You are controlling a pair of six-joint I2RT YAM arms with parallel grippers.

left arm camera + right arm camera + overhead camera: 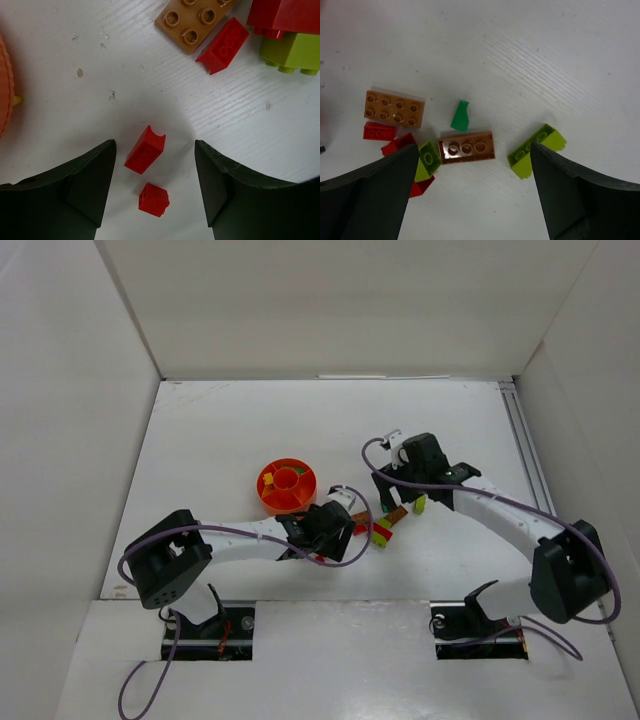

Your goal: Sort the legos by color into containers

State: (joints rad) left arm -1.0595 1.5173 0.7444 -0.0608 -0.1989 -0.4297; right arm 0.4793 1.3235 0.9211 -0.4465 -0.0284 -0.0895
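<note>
Top view: red-orange bowl point(287, 487) just beside left gripper point(338, 520); right gripper point(400, 492) farther.
Left wrist: jaws parted, empty, straddling red sloped brick point(145, 150), long axis diagonal.
Right wrist: jaws wide, empty; brown brick point(466, 147) lies lengthwise across the gap.

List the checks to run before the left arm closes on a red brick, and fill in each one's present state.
1. Left gripper open around the red arched brick: ok, gaps on both sides.
2. Only one brick between its jaws: not ok, a small red cube lies there too.
3. Red-orange bowl upright and close by: ok.
4. Right gripper open and empty: ok.
5. Both grippers apart from each other: ok in the top view.
6. Containers for the other colours: ok, separate compartments in the bowl.
</note>
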